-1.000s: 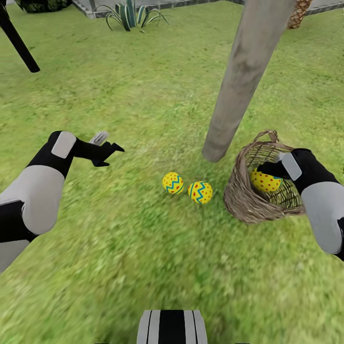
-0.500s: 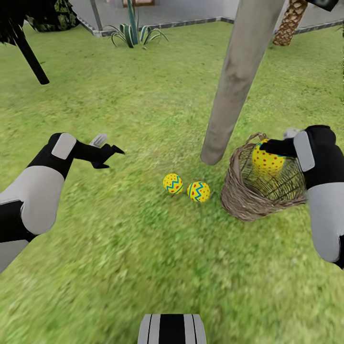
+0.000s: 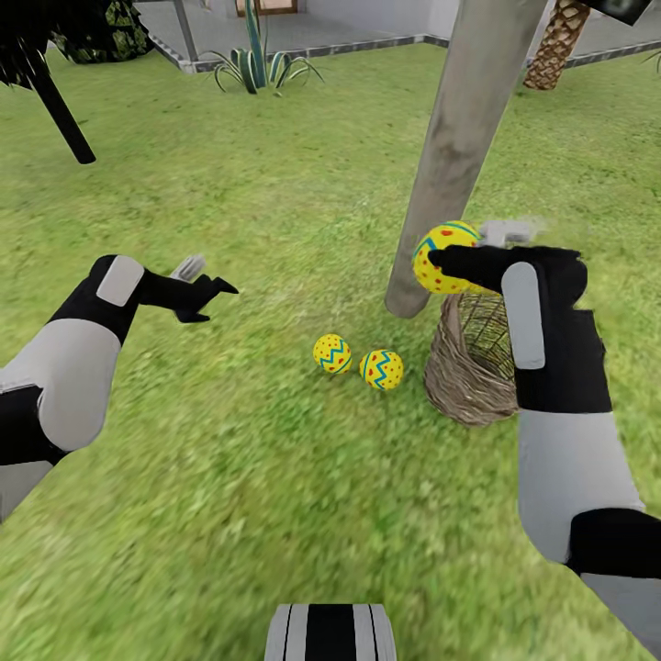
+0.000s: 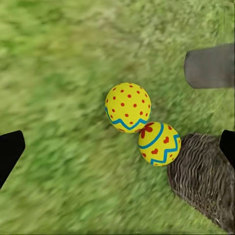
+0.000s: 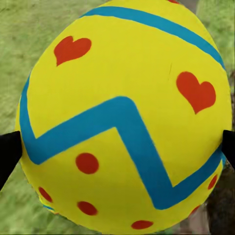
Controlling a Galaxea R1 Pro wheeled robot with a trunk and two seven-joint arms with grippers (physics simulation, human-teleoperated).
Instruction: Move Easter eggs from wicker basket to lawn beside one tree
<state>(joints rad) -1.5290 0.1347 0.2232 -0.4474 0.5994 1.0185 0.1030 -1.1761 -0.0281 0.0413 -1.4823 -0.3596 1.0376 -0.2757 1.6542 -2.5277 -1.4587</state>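
I have the right claw (image 3: 439,260) closed on the third egg (image 3: 443,258), held in the air above the rim of the basket (image 3: 468,367) and in front of the lower part of the tree trunk (image 3: 459,147). In the right wrist view that egg (image 5: 125,115) sits between the two dark fingertips (image 5: 9,154), yellow with a blue zigzag, red hearts and red dots.

The other two eggs lie on the lawn (image 3: 275,477) just beside each other, close to the foot of the trunk and just beside the basket: one egg (image 3: 332,352) farther from the basket, the second egg (image 3: 382,369) nearer to it. In the left wrist view these two, the first (image 4: 128,107) and the second (image 4: 159,143), touch each other, with the basket (image 4: 205,178) next to them and the trunk (image 4: 210,66) beyond.

The basket stands on the grass just beside the base of the trunk; my right arm hides part of it, and I cannot tell what is inside.

My left claw (image 3: 213,299) hangs over bare grass, well apart from the eggs, holding nothing, its fingers spread wide in the left wrist view.
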